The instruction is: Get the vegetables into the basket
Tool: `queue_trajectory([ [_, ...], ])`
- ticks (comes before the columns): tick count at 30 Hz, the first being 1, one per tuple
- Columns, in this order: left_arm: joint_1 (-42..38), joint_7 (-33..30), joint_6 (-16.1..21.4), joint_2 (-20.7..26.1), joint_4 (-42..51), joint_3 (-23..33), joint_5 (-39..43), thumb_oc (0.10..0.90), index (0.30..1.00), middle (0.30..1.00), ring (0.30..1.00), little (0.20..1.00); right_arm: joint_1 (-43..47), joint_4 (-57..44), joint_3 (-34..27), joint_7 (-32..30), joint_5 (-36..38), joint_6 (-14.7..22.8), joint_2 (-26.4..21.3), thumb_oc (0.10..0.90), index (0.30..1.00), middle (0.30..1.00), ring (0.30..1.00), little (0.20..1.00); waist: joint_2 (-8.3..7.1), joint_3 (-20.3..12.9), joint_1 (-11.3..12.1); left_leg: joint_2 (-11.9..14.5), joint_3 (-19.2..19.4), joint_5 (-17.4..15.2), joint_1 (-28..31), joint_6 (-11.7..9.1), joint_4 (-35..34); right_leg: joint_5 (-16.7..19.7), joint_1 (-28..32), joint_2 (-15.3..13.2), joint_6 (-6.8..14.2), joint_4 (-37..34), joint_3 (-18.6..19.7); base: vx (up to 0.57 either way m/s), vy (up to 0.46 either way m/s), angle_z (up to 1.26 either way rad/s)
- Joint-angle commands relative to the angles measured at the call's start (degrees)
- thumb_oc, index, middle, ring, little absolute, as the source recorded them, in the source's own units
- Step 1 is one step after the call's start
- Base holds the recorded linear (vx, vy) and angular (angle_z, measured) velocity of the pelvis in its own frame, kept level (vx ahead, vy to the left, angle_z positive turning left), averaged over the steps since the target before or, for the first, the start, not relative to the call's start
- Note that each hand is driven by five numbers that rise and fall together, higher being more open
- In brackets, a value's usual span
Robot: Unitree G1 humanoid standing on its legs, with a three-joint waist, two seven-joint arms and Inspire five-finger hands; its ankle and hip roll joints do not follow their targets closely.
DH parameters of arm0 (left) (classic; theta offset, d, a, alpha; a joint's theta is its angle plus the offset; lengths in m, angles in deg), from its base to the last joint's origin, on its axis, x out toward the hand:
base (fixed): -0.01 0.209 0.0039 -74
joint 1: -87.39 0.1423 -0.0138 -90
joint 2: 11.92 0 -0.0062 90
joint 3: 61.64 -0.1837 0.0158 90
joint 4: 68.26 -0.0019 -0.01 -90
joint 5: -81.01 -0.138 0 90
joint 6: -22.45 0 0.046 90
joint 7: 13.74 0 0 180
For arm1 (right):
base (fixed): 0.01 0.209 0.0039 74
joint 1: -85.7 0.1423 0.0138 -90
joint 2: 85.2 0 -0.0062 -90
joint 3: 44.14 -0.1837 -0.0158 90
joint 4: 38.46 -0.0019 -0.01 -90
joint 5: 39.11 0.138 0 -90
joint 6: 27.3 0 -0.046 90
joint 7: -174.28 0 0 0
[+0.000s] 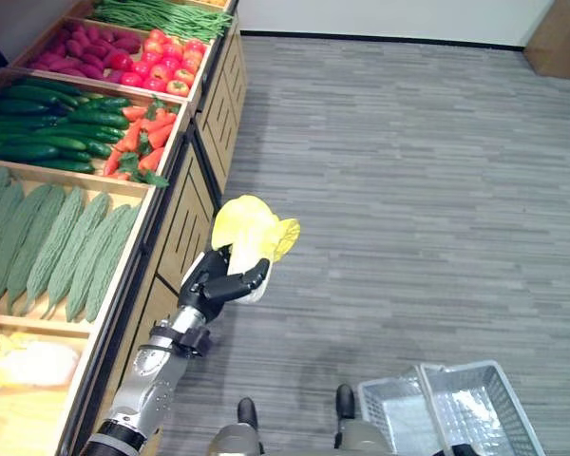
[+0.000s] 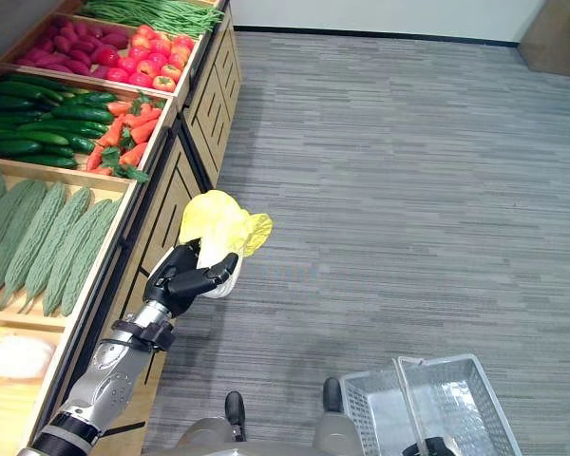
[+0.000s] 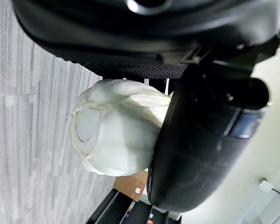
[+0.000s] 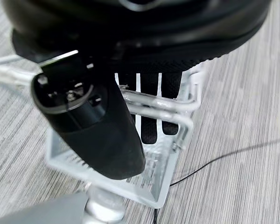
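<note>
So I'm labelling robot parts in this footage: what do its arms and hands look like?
The left arm is silver-grey metal in rounded segments, with black bands at the wrist and near the elbow. Its left hand is dark, glossy black with jointed fingers. In the right wrist view, the right hand shows the same smooth black shell, a fine mesh-textured palm strip, a bulky rounded thumb and slim dark fingers.

Both eye views look steeply down from the head, sharing the produce shelf [image 1: 85,190] and grey floor [image 2: 408,171] beside it. The left wrist view sits tight against a pale cabbage [image 3: 116,126]. The right wrist view hovers close over the wire basket [image 4: 177,121].
</note>
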Motion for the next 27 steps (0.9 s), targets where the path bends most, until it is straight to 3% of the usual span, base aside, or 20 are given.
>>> queue_trajectory([
  [1, -4.8, 2.0, 6.0, 0.2, 9.1, 3.0, 0.2, 0.400, 0.300, 0.300, 0.300, 0.300, 1.6, -0.1, 2.0, -0.6, 0.1, 1.1, -1.5, 0.400, 0.300, 0.300, 0.300, 0.300, -0.66, -1.9, 0.7, 0.2, 0.7, -0.5, -0.5, -1.9, 0.4, -2.2, 0.7, -2.3, 4.5, 6.0, 2.2, -0.04, 0.128, -0.33],
  [2, -4.8, 1.7, 6.1, 0.2, 9.0, 2.9, 0.0, 0.400, 0.300, 0.300, 0.300, 0.300, 1.9, -0.3, 2.3, -0.6, 0.0, 1.1, -1.3, 0.400, 0.300, 0.300, 0.300, 0.300, -1.00, -1.7, 0.5, -0.2, 1.4, -0.6, -0.3, -1.8, 0.4, 0.3, -0.1, -2.7, 5.2, 5.9, 2.6, -0.04, 0.068, -0.37],
  [4, -5.1, 1.3, 6.3, 0.5, 8.1, 3.0, -0.5, 0.400, 0.300, 0.300, 0.300, 0.300, 2.2, -0.8, 2.6, -0.6, 0.2, 1.2, -1.0, 0.400, 0.300, 0.300, 0.300, 0.300, -1.07, -1.6, 0.8, 0.0, 3.1, -0.7, -0.3, -1.6, 0.4, 1.4, -1.4, -2.8, 5.5, 6.0, 2.5, -0.06, 0.072, -0.30],
  [6, -5.6, 1.0, 6.2, 1.0, 7.5, 3.1, -0.8, 0.400, 0.300, 0.300, 0.300, 0.300, 2.4, -1.1, 2.7, -0.7, 0.4, 1.1, -1.0, 0.400, 0.300, 0.300, 0.300, 0.300, -0.66, -1.2, 1.1, 0.4, 4.2, -1.0, 0.1, -1.3, 0.4, 0.3, -1.6, -2.8, 5.1, 8.1, 0.2, -0.05, 0.050, -0.41],
  [8, -5.5, 1.0, 6.1, 1.4, 7.9, 3.5, -1.2, 0.400, 0.300, 0.300, 0.300, 0.300, 2.1, -0.8, 2.9, -0.8, -0.4, 1.1, -0.9, 0.400, 0.300, 0.300, 0.300, 0.300, -0.48, -1.5, 2.0, 0.9, 5.8, -1.1, 0.5, -1.3, 0.4, -0.2, -0.6, -3.9, 4.7, 10.0, -4.5, -0.04, 0.010, -0.54],
  [12, -5.5, 1.3, 5.9, 1.3, 8.3, 3.7, -1.3, 0.400, 0.300, 0.300, 0.300, 0.300, 1.5, 0.4, 2.5, -0.6, -0.7, 0.9, -0.8, 0.400, 0.300, 0.300, 0.300, 0.300, -0.89, -2.3, 2.4, 0.9, 6.4, -1.1, 1.1, -1.9, 0.4, 0.9, 0.2, -4.8, 5.2, 7.9, -5.8, 0.03, -0.059, -0.12],
  [21, -3.9, 1.2, 5.4, 0.1, 7.6, 4.8, -0.5, 0.400, 0.300, 0.300, 0.300, 0.300, 0.6, 0.3, 2.1, -0.6, 0.2, 1.3, -1.1, 0.400, 0.300, 0.300, 0.300, 0.300, -0.35, -3.4, 2.3, 4.2, 5.8, 1.9, 1.5, -5.1, 0.4, -1.7, 3.5, -1.8, 3.3, 1.3, -7.7, 0.03, -0.142, -0.08],
  [27, -3.3, 1.0, 4.9, -1.0, 7.0, 5.0, -0.4, 0.400, 0.300, 0.300, 0.300, 0.300, 0.0, 0.9, 1.6, -0.4, 0.7, 1.4, -2.6, 0.400, 0.300, 0.300, 0.300, 0.300, 0.43, -4.2, 1.8, 5.7, 4.6, 2.8, 1.6, -6.2, 0.4, -2.6, 5.9, -0.4, 2.4, -0.9, -9.5, 0.03, -0.101, 0.08],
])
